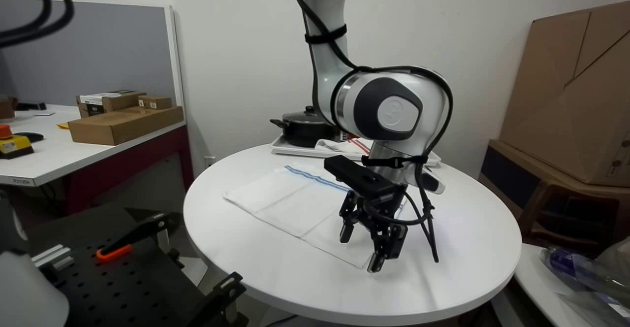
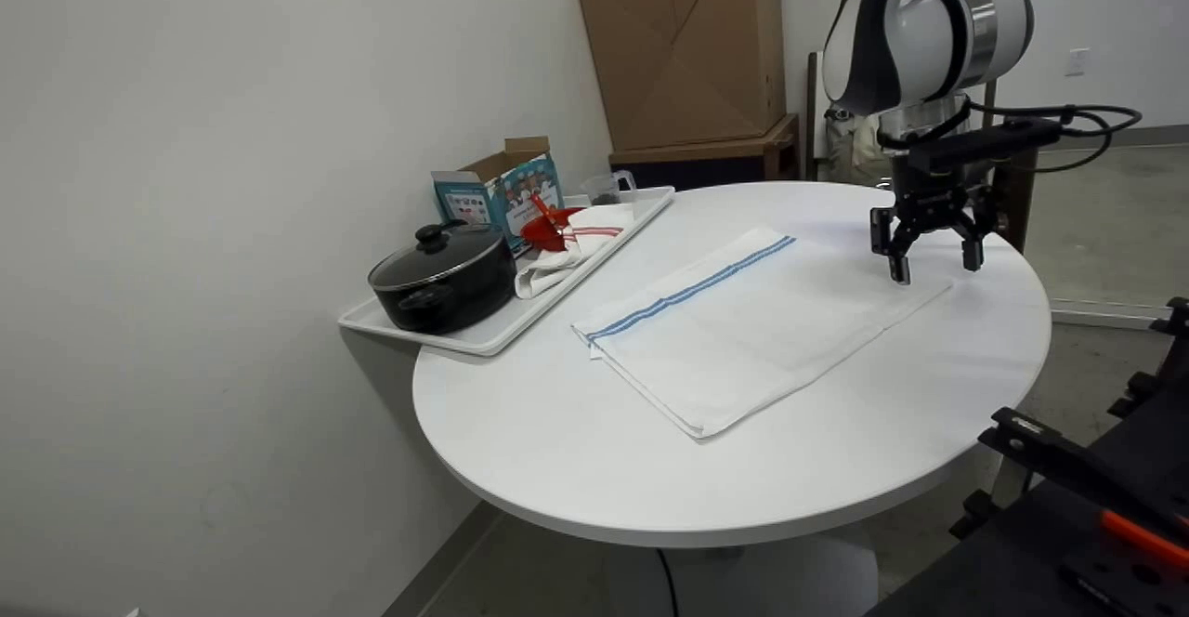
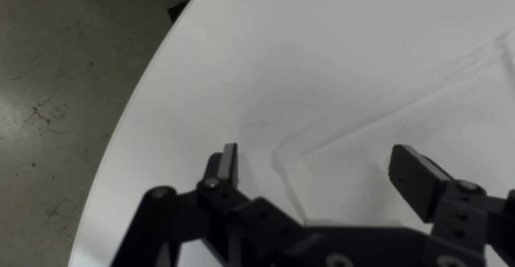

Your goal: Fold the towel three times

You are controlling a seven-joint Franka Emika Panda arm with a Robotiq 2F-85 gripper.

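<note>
The white towel with blue stripes lies flat on the round table in both exterior views (image 1: 295, 206) (image 2: 771, 320). Its edges look layered, as if folded over. My gripper is open and empty above the towel's corner near the table edge, in both exterior views (image 1: 361, 249) (image 2: 936, 266). In the wrist view a towel corner (image 3: 346, 178) lies below and between the open fingers (image 3: 316, 156). The left finger is over bare table and the right finger is over the towel. The arm hides part of the towel in an exterior view.
A white tray (image 2: 488, 347) at the table's back holds a black lidded pot (image 2: 441, 282), a blue box (image 2: 525, 194), a red item (image 2: 548, 227), a red-striped cloth (image 2: 581, 243) and a clear cup (image 2: 606, 191). The round table's edge (image 3: 120, 122) is close to the gripper.
</note>
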